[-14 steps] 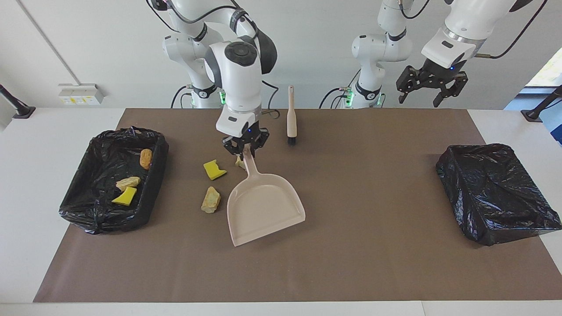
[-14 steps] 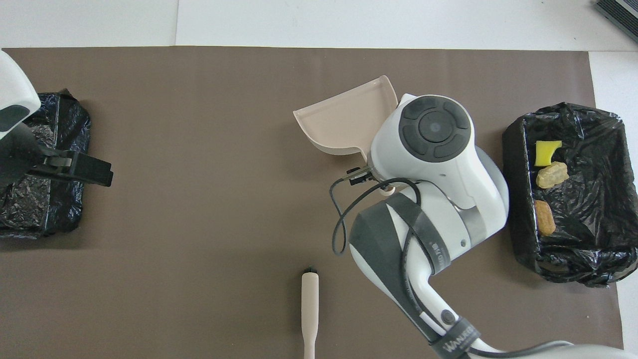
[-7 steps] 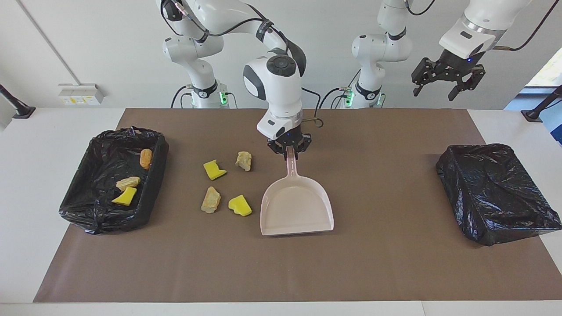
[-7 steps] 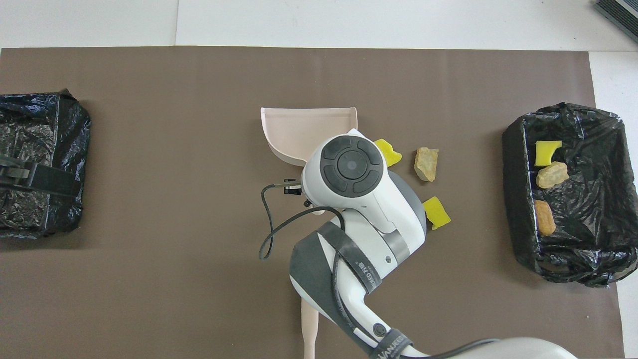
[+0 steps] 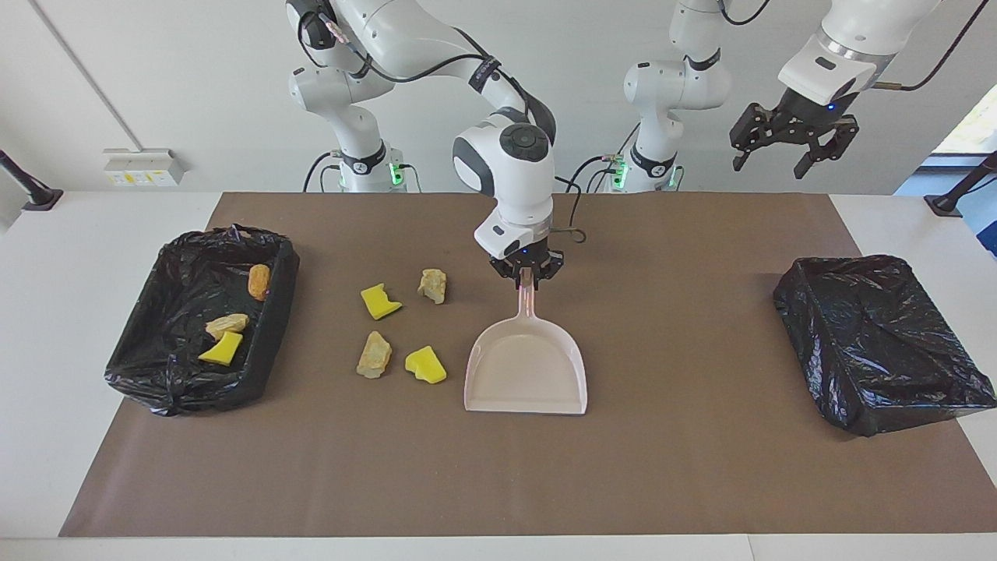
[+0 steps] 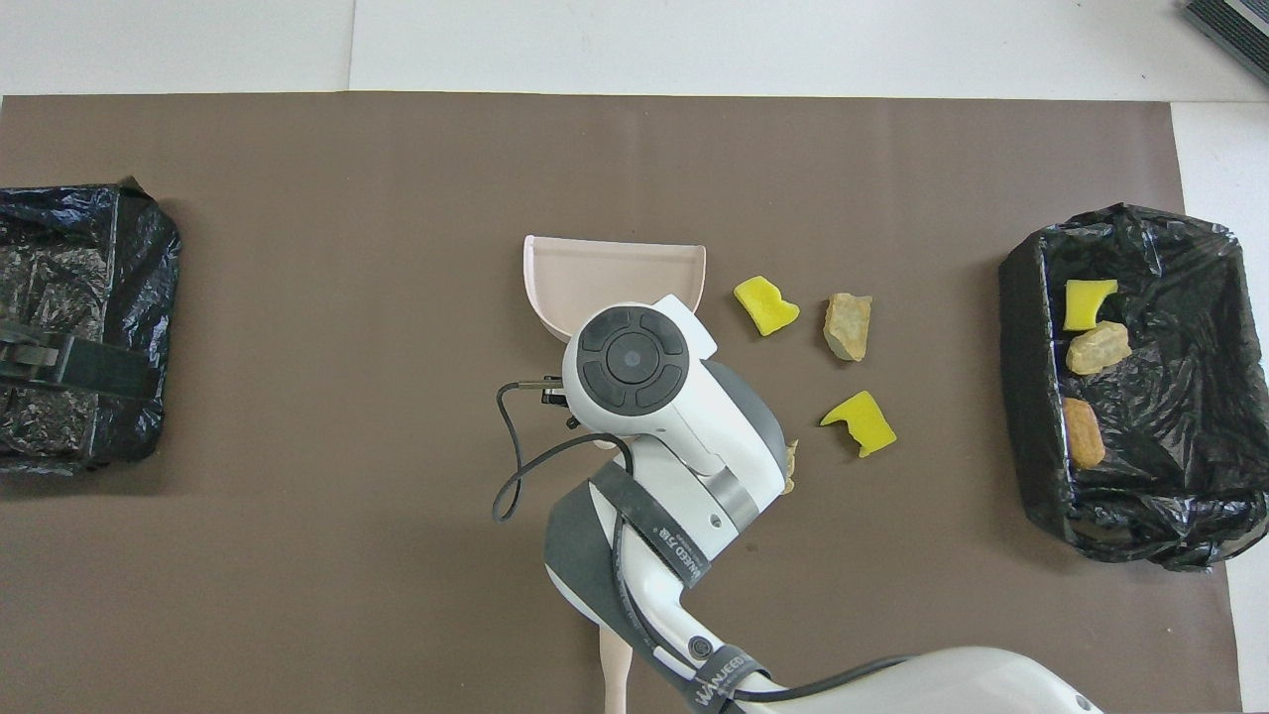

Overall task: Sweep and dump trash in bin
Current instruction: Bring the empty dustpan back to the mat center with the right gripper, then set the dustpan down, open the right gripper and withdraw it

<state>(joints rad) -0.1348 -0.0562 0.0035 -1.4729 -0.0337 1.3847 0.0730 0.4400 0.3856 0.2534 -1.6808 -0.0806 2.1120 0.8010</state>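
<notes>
So far, three of seven scraps lie in the black-bagged bin [image 5: 199, 319] at the right arm's end of the tabletop [image 5: 685, 467]: one bright yellow sponge chunk [image 5: 221, 350], one pale beige rock-like lump [image 5: 227, 324], one orange-brown oval lump [image 5: 258, 281]. Four scraps remain loose on the brown mat, between that bin and the right gripper [image 5: 526, 273]: yellow sponge chunk [image 5: 380, 301], beige lump [image 5: 433, 285], second beige lump [image 5: 375, 354], second yellow chunk [image 5: 426, 365]. The right gripper's fingers pinch the handle of the beige plastic dustpan [image 5: 526, 370], whose empty pan rests flat on the mat just beside the nearest yellow chunk. The beige-handled brush [image 6: 615, 674] lies unheld, mostly hidden under the right arm. The left gripper [image 5: 794, 140] waits raised, fingers spread, above the second bagged bin [image 5: 880, 343], which shows no scraps. Judged roughly half done; sweeping and dumping of four pieces outstanding.
</notes>
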